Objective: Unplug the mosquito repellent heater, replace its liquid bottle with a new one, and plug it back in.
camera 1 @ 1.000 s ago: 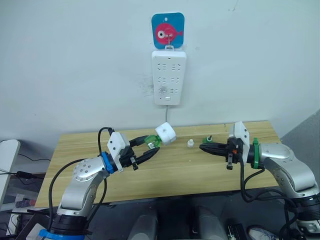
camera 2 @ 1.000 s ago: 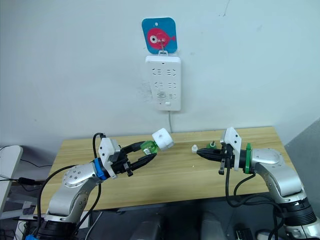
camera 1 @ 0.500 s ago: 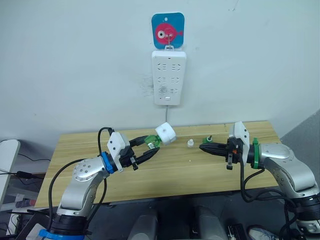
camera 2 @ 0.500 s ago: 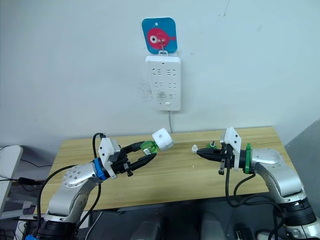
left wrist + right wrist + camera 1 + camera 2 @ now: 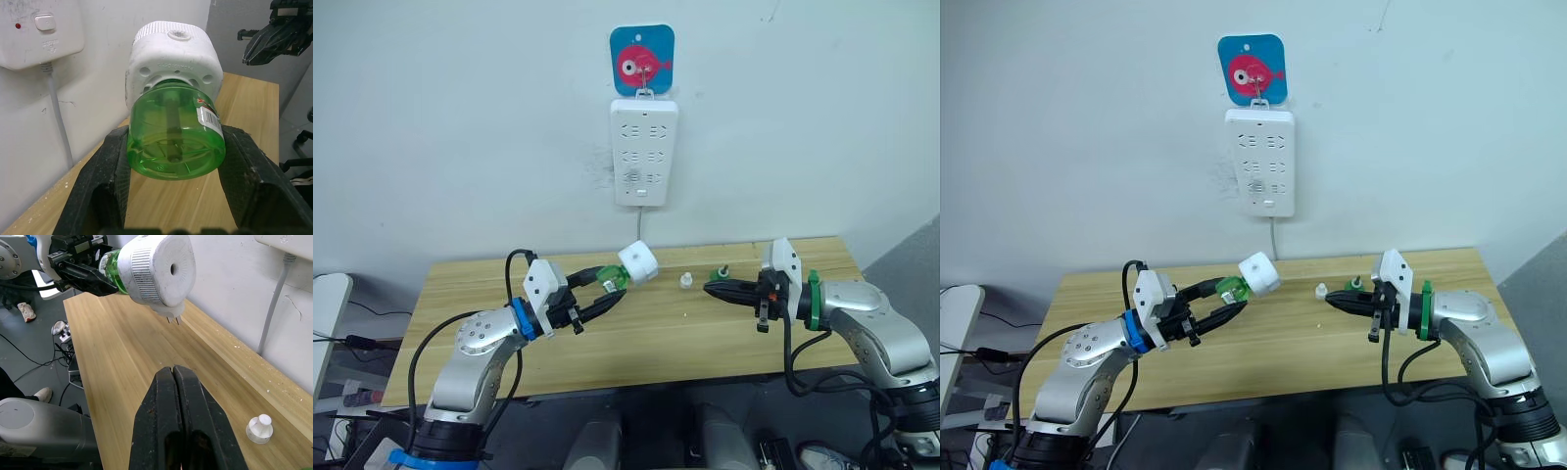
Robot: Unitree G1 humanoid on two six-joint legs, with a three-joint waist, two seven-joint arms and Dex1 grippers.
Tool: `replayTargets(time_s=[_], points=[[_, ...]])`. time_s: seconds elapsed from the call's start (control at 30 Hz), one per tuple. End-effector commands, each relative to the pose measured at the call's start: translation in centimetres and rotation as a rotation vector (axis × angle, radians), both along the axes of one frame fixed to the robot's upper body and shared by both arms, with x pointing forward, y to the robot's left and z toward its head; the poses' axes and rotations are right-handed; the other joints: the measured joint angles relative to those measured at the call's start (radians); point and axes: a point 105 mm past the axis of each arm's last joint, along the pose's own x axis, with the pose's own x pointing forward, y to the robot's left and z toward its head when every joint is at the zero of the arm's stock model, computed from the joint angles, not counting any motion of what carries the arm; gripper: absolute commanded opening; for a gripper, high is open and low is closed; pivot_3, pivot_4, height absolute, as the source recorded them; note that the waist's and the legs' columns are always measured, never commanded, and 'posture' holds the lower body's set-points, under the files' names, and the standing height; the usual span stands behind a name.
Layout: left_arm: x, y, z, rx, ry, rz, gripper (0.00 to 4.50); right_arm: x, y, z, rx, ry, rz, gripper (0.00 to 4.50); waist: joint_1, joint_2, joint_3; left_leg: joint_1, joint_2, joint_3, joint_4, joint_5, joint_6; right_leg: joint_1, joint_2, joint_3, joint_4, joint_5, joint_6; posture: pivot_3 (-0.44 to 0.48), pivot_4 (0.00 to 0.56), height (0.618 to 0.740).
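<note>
Above the wooden table, the left gripper holds the mosquito repellent heater up off the surface, w/ its fingers clamped on either side of the green bottle screwed into the heater's underside; the left wrist view shows the pads pressed to the bottle wall, wick visible inside. Heater is unplugged, prongs bare in the right wrist view, well apart from the power strip on the wall. Right gripper hovers near the table's right half, fingers pressed together on nothing, tips aimed toward the heater. Just beside it on the table sit a small white cap and another green bottle w/ no cap on it. Judging from this: unplug step done, and since the capless bottle on the table may be the old one or the new, can't tell whether the swap is made or pending. If pending, next move needs the right gripper to open, grip the heater body and twist vs. the left's hold; if done, carry heater to the strip, prongs squared to a socket.
</note>
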Motion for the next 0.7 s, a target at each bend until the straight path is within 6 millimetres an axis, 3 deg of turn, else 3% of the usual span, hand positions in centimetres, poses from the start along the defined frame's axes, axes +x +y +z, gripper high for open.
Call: replayTargets(time_s=[0.03,0.7], points=[[-0.27,-0.09,1.28,-0.007,-0.058,-0.013,2.20,-0.23,0.11,0.77,0.002,-0.027,0.021,0.03,0.000,0.000,0.000,0.000,0.000,0.000,0.000,0.000,0.000,0.000,0.000,0.000,0.000,0.000,0.000,0.089,0.160,0.740],[-0.38,-0.26,1.51,-0.007,-0.062,-0.027,2.20,-0.02,-0.06,0.80,-0.001,-0.031,0.020,0.03,0.000,0.000,0.000,0.000,0.000,0.000,0.000,0.000,0.000,0.000,0.000,0.000,0.000,0.000,0.000,0.093,0.153,0.740]])
